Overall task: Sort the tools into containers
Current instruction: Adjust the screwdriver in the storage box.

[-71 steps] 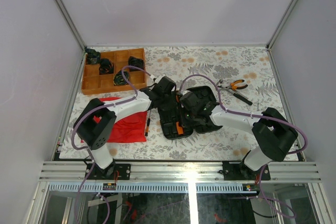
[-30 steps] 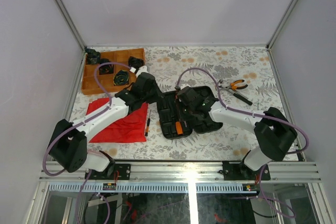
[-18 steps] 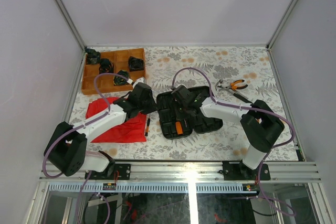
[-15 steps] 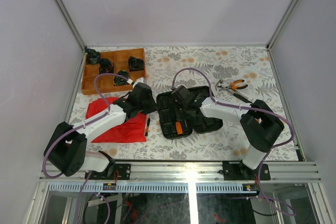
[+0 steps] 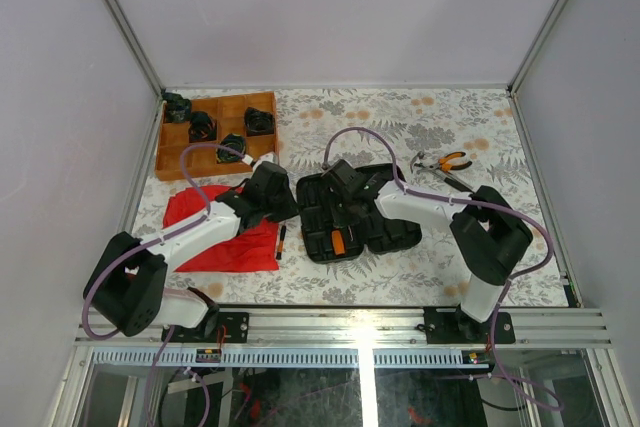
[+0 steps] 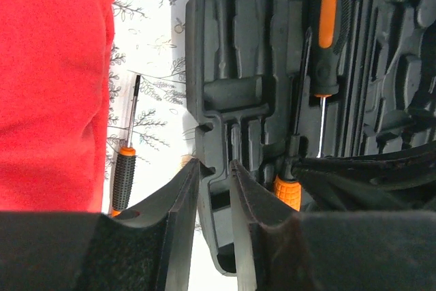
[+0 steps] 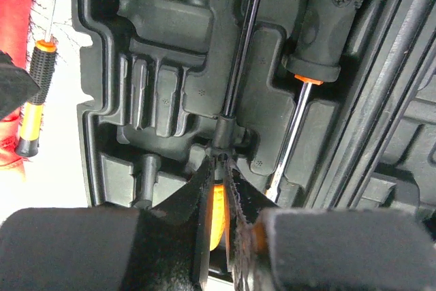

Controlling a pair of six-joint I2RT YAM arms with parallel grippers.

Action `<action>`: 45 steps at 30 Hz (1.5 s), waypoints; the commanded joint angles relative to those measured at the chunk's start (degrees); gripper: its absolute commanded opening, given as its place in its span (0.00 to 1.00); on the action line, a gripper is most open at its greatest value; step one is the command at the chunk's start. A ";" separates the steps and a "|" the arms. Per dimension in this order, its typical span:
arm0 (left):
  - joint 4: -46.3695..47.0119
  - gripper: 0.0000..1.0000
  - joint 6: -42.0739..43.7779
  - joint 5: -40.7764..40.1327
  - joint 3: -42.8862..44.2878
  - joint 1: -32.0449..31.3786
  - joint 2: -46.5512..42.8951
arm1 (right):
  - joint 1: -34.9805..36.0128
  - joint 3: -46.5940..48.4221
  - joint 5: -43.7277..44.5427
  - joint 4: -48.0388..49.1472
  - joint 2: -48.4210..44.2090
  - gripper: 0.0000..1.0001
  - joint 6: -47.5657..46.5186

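Pinching a slim screwdriver [image 7: 238, 66] in the case [image 7: 163, 32], right hand [image 7: 219, 161]; left hand [image 6: 214, 165] slightly parted, empty.

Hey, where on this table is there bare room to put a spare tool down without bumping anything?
Freest: the far strip of tabletop between the wooden tray and the pliers. Also the near strip in front of the tool case. Crowded: the gap between red cloth and case, holding a screwdriver, the left pincer above it.

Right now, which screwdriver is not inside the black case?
The small screwdriver lying on the table beside the red cloth; the other two are in the case.
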 commanded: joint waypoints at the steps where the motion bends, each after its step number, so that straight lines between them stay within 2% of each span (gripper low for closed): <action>1: 2.73 0.23 0.18 0.20 -1.65 0.49 -0.97 | 0.37 2.58 0.16 -3.62 4.14 0.13 -1.13; 15: 7.43 0.26 1.54 4.90 -3.05 1.25 5.47 | 0.40 1.55 2.36 -9.99 6.22 0.08 -0.44; 20: 10.18 0.18 2.98 8.78 -2.61 1.20 9.96 | 0.37 4.52 2.35 -12.47 10.11 0.07 -1.37; 27: 12.14 0.12 4.96 10.52 -4.10 1.11 11.77 | 0.35 7.00 0.15 -15.40 14.70 0.04 -2.13; 37: 14.50 0.08 4.92 11.83 -5.06 -1.03 13.72 | 0.40 7.40 -1.62 -16.80 21.79 0.03 -3.12; 45: 14.67 0.04 4.15 12.63 -6.18 -2.63 13.18 | 0.35 3.74 -2.93 -13.59 26.81 0.02 -2.05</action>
